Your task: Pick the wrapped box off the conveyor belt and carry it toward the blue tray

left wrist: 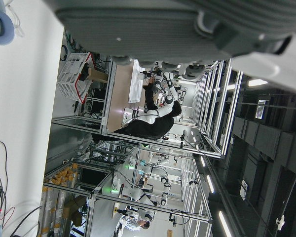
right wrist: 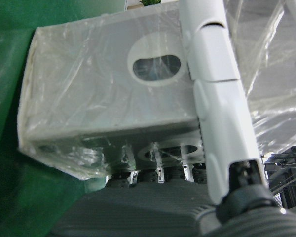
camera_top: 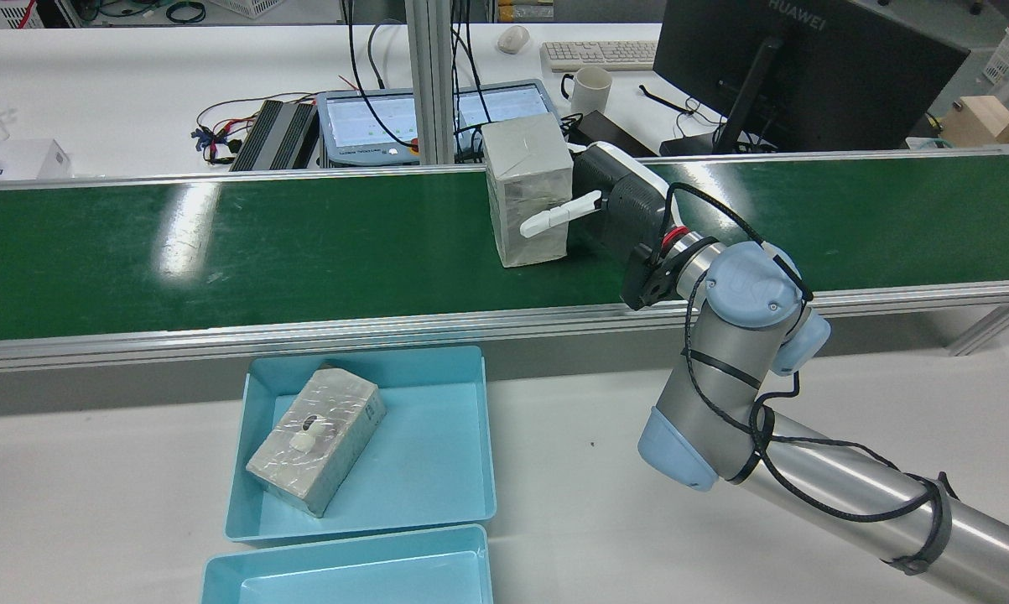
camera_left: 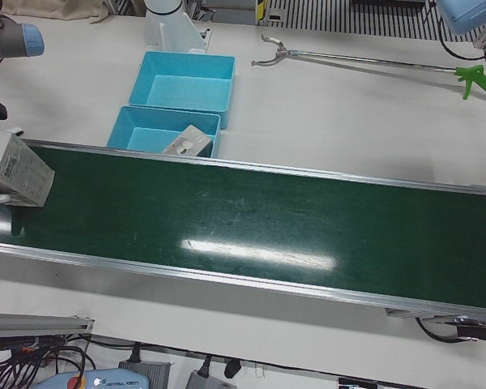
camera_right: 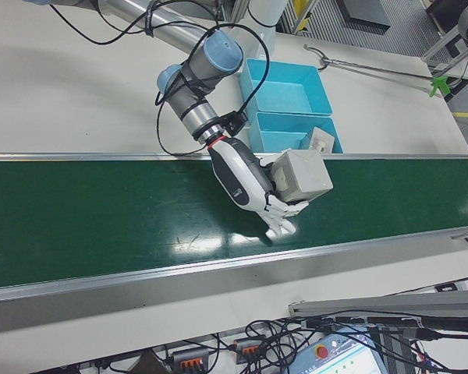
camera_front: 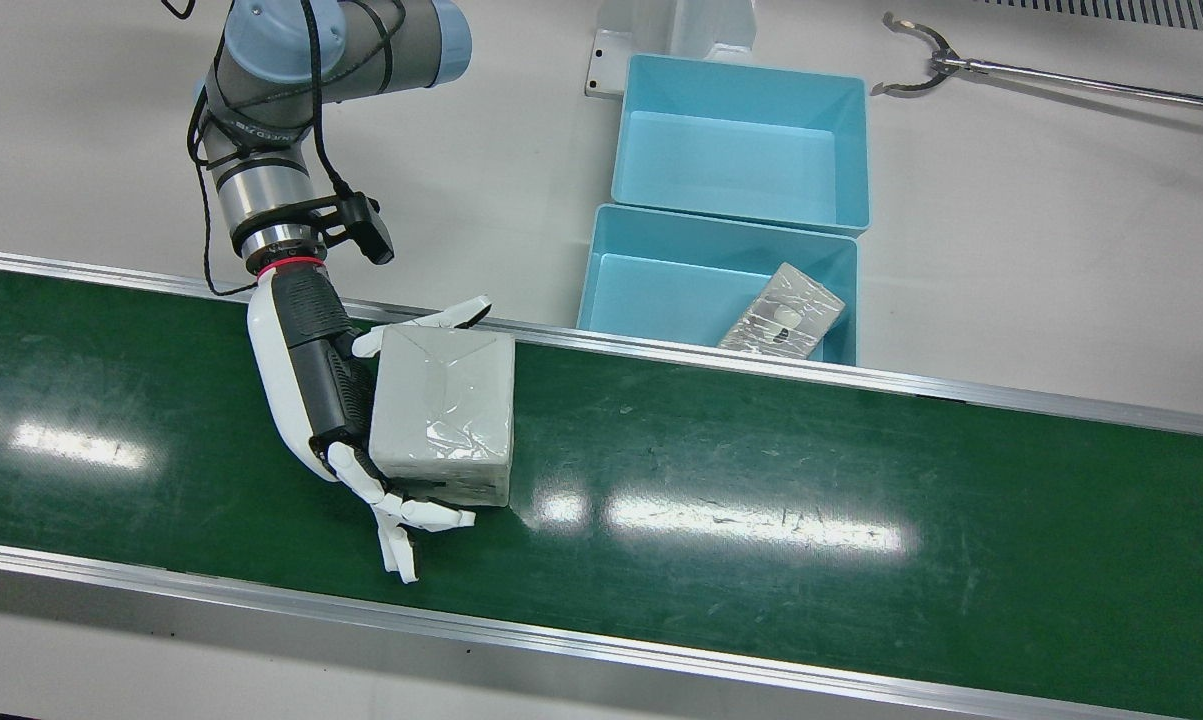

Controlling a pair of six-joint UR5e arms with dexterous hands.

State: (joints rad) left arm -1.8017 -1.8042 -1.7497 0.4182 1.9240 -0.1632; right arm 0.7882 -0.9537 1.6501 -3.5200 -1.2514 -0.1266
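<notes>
A grey wrapped box (camera_front: 446,410) in clear film sits in my right hand (camera_front: 326,385) over the green conveyor belt (camera_front: 781,470). The hand is partly open around it, with one finger (camera_front: 431,320) along the far edge and others (camera_front: 401,515) curled under the near edge. In the rear view the box (camera_top: 527,189) stands tall and a white finger (camera_top: 559,216) crosses its side. The right hand view shows the box (right wrist: 108,89) pressed against the palm. The blue tray (camera_front: 651,295) lies just beyond the belt's far rail. The left hand view shows the lab sideways, with a blurred grey part of my left hand (left wrist: 187,24) along the top.
A second wrapped box (camera_front: 783,315) lies in the near blue tray. Another blue tray (camera_front: 741,150) sits behind it. A metal reach-grabber tool (camera_front: 961,68) lies on the white table at the far right. Aluminium rails (camera_front: 661,350) edge the belt.
</notes>
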